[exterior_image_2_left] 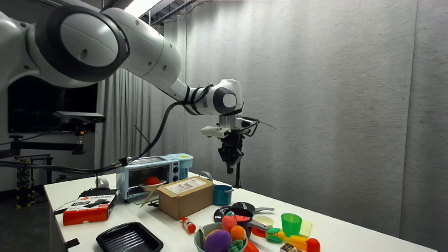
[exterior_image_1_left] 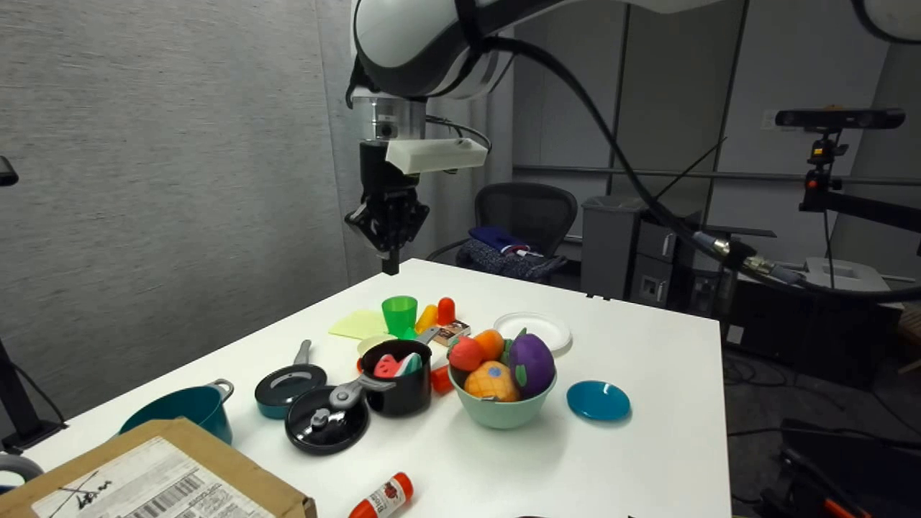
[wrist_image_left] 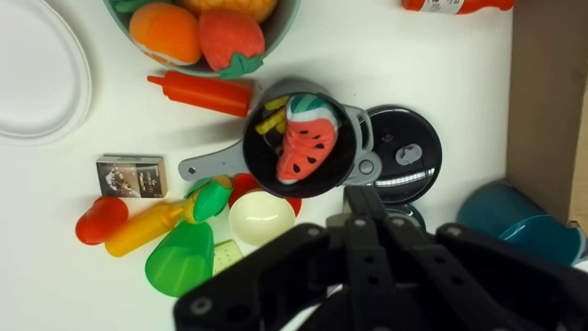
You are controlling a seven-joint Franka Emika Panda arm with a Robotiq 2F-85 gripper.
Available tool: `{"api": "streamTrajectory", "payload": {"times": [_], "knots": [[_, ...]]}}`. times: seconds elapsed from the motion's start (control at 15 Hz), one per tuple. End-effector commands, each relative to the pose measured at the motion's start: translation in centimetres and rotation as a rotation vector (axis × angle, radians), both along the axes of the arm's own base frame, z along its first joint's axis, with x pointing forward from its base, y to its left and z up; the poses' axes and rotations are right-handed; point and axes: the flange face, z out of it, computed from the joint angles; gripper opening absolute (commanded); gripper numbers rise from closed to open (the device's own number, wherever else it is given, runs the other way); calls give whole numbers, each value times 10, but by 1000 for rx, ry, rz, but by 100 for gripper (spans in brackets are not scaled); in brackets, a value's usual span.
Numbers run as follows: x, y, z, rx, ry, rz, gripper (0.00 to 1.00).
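Note:
My gripper (exterior_image_1_left: 391, 263) is shut, with its fingertips together and nothing between them. It hangs high above the white table and points down, as it also does in an exterior view (exterior_image_2_left: 230, 168) and the wrist view (wrist_image_left: 366, 201). In the wrist view, a black pot (wrist_image_left: 257, 161) with grey handles is just beyond the fingertips. It holds a plush watermelon slice (wrist_image_left: 307, 147) and yellow pieces. A black lid (wrist_image_left: 409, 128) lies beside the pot. A teal pan is partly hidden behind the fingers; its black inside shows in an exterior view (exterior_image_1_left: 288, 385).
A mint bowl (exterior_image_1_left: 496, 414) of plush fruit stands near the pot. A green cup (wrist_image_left: 181, 262), a cream bowl (wrist_image_left: 262, 216) and toy bottles lie close by. A cardboard box (exterior_image_2_left: 185, 203), teal pot (exterior_image_2_left: 222, 195), toaster oven (exterior_image_2_left: 147, 178) and black tray (exterior_image_2_left: 129, 238) share the table.

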Motion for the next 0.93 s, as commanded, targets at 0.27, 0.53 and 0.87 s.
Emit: {"api": "streamTrajectory", "payload": {"times": [0.27, 0.53, 0.87], "knots": [[-79, -34, -5, -119, 24, -44, 0], [-101, -54, -29, -159, 46, -68, 11], [-90, -80, -63, -124, -21, -153, 57]]}}
